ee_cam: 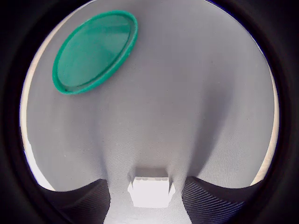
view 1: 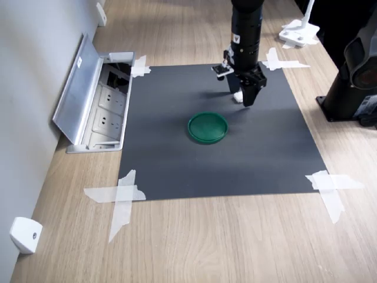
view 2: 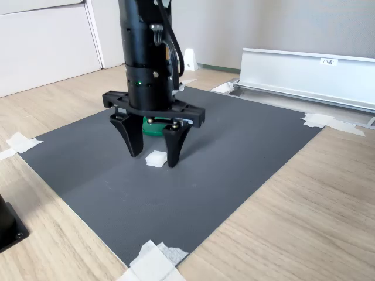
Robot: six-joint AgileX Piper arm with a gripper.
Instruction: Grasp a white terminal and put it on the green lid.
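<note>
A tiny white terminal [view 2: 156, 158] lies on the black mat [view 1: 177, 159], seen close up in the wrist view [ee_cam: 151, 192]. My gripper [view 2: 154, 159] stands upright over it, open, with one finger on each side and the tips down near the mat. Small gaps show between the fingers [ee_cam: 212, 200] and the block. In the first exterior view the terminal [view 1: 238, 96] peeks out beside the gripper [view 1: 244, 99]. The round green lid [view 1: 208, 127] lies flat near the mat's middle, a short way from the gripper. It also shows in the wrist view [ee_cam: 95, 52] and sits mostly hidden behind the arm in the second exterior view [view 2: 153, 129].
White tape strips [view 1: 121, 197] hold the mat's corners to the wooden table. An open socket box with a raised silver flap [view 1: 88, 103] sits at the first exterior view's left. A black arm base [view 1: 350, 82] stands at its right, with a white stand [view 1: 297, 32] behind.
</note>
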